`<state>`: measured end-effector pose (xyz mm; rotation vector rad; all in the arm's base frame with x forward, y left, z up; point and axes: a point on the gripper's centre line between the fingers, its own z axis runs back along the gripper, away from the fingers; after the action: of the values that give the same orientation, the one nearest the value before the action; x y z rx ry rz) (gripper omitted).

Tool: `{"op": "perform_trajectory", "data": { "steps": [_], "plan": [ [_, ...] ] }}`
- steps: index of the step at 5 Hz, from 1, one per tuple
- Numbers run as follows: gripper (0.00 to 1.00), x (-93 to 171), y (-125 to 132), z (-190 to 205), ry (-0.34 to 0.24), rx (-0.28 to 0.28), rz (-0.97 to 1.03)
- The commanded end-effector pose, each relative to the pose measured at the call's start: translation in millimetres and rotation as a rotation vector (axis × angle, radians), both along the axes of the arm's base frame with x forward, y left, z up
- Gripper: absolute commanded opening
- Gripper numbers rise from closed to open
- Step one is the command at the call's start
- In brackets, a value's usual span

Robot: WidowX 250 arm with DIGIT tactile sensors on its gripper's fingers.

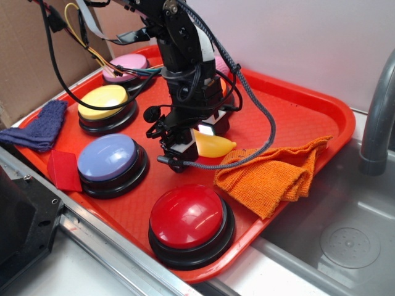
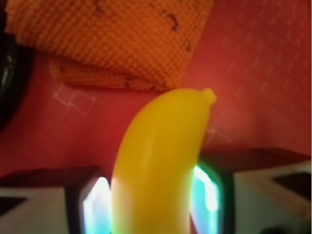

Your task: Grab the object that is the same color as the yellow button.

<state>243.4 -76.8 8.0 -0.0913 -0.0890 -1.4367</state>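
Now your gripper (image 2: 153,204) sat mid-tray (image 1: 321,108), jaws closed on the yellow banana (image 2: 163,161), orange cloth (image 1: 274,176) just beside, yellow button (image 1: 103,102) toward the far-left corner.

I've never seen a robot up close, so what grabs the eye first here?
Probably the black end effector in the middle of the red tray, its fingers either side of a glossy yellow banana. Around it sit big domed buttons: a red button nearest, a yellow button behind, and an orange cloth beside the banana.
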Motion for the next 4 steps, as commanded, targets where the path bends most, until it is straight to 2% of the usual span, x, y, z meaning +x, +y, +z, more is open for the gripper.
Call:
{"op": "perform_trajectory", "data": {
  "steps": [1, 2, 3, 4],
  "plan": [
    [0.00, -4, -7, 31, -0.046, 0.006, 0.070],
    [0.00, -10, -4, 64, -0.051, 0.050, 0.254],
    [0.00, -13, 6, 107, -0.039, 0.057, 0.504],
    [0.00, -19, 18, 148, 0.001, -0.013, 0.755]
  ]
}}
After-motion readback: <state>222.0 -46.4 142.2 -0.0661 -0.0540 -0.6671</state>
